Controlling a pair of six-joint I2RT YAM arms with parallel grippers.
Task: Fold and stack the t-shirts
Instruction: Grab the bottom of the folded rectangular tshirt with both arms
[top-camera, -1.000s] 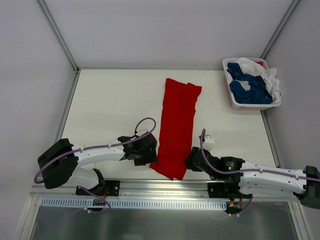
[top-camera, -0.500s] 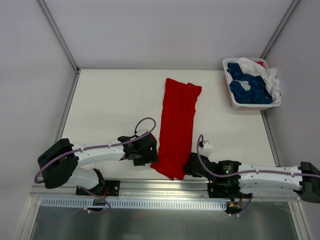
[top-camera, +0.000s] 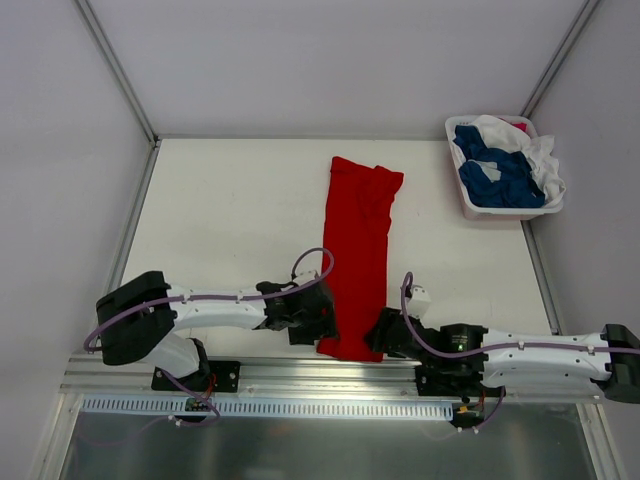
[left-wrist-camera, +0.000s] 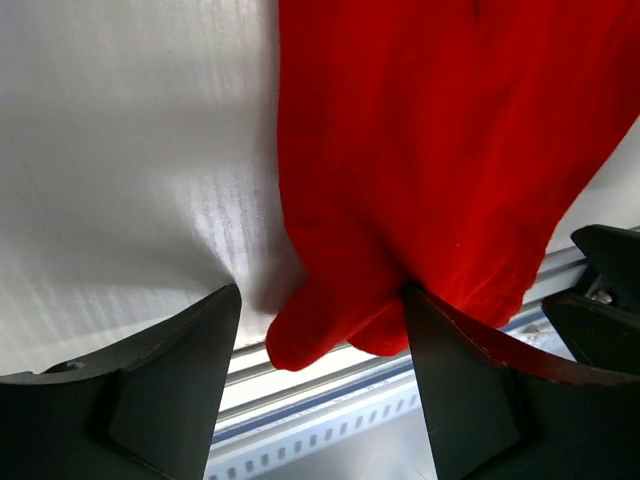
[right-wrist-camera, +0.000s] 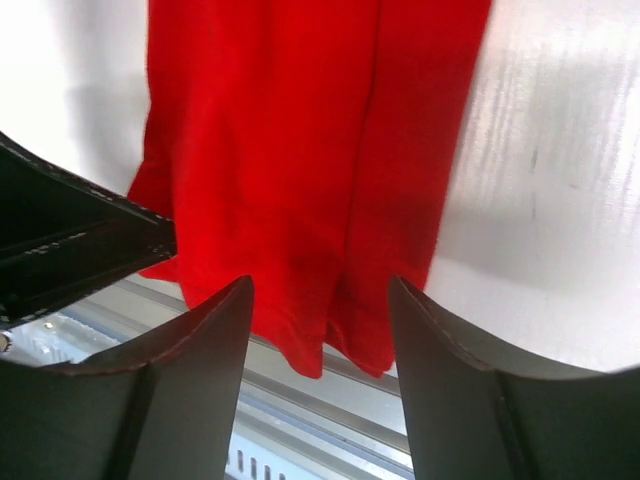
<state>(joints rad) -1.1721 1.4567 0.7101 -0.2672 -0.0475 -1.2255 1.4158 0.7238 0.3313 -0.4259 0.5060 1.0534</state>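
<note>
Wrist views alone show left jaws and right jaws released, each straddling the near hem of the one red t-shirt (left-wrist-camera: 430, 150) at the tabletop (top-camera: 220, 220) edge. Overhead alone shows one basket (top-camera: 500, 213) of blue and white t-shirts (top-camera: 495, 180).

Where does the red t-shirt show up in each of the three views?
Top external: red t-shirt, a long strip, centre down to lower middle.
Left wrist: fills the upper right.
Right wrist: fills the upper middle and left.
Shared landmark: the metal rail by its near end.
</note>
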